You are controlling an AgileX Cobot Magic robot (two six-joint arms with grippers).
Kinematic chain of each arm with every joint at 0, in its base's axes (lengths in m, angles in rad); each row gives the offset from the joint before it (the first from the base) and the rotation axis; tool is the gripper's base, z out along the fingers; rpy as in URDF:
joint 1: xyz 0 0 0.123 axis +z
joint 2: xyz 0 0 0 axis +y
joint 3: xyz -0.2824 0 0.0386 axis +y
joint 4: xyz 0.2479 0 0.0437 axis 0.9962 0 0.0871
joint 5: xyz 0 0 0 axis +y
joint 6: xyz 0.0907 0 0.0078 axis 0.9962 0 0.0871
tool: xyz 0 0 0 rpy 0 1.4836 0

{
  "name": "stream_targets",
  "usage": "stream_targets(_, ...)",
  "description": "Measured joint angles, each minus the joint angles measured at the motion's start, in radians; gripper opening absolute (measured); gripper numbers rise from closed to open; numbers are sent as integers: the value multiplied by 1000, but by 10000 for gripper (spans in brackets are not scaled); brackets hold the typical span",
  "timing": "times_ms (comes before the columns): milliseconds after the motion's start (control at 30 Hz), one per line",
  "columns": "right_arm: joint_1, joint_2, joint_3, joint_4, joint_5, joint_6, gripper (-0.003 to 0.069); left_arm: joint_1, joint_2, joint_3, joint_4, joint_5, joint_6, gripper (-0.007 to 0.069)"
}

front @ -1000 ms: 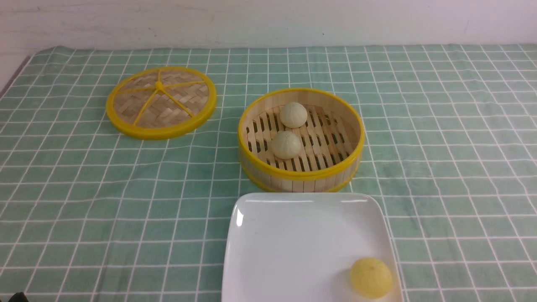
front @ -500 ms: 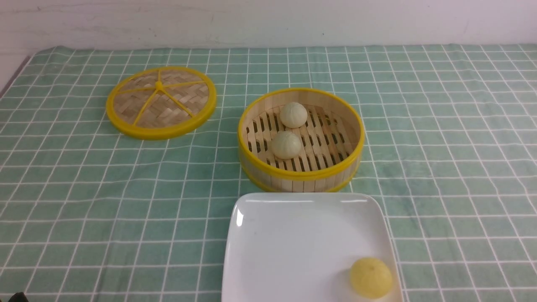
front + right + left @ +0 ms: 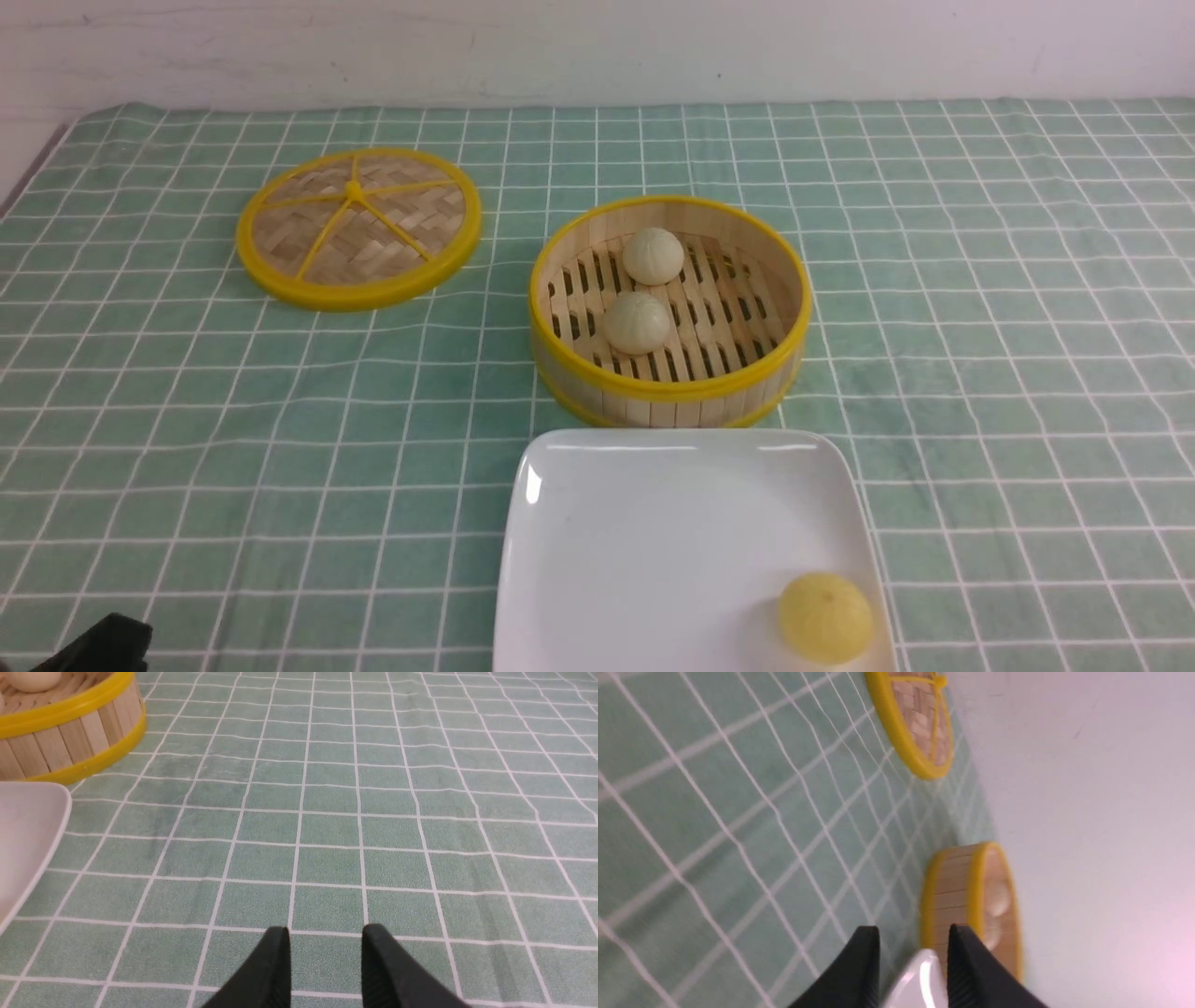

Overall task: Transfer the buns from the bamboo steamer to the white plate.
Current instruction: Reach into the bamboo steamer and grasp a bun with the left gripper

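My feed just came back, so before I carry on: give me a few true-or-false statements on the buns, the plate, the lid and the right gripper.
1. The far bun and the near bun sit in the bamboo steamer. True.
2. The white plate is bare. False: a yellow bun lies near its right front corner.
3. The lid lies on the cloth, left of the steamer. True.
4. The right gripper holds a bun. False: its jaws are apart with nothing between them.

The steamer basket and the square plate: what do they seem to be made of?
Bamboo steamer: looks like light bamboo strips, matte, with visible slats; its yellow rims look smooth, perhaps plastic. White plate: probably glazed ceramic, though plastic is possible; glossy, with a bright highlight near one corner.
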Motion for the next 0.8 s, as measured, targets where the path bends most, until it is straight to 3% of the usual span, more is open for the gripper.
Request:
stream_targets(133,0,0,0,0,0,0,240,0,0,1,-85,-27,-60,241)
stream_targets(333,0,0,0,0,0,0,240,0,0,-17,-91,-137,-21,241)
stream_targets(500,0,0,0,0,0,0,240,0,5,-279,-40,-46,283,216)
stream_targets(633,0,0,0,0,0,0,240,0,154,-509,-3,61,507,94)
stream_targets(700,0,0,0,0,0,0,240,0,254,-572,4,156,575,39)
stream_targets(800,0,0,0,0,0,0,240,0,572,-686,6,434,646,1)
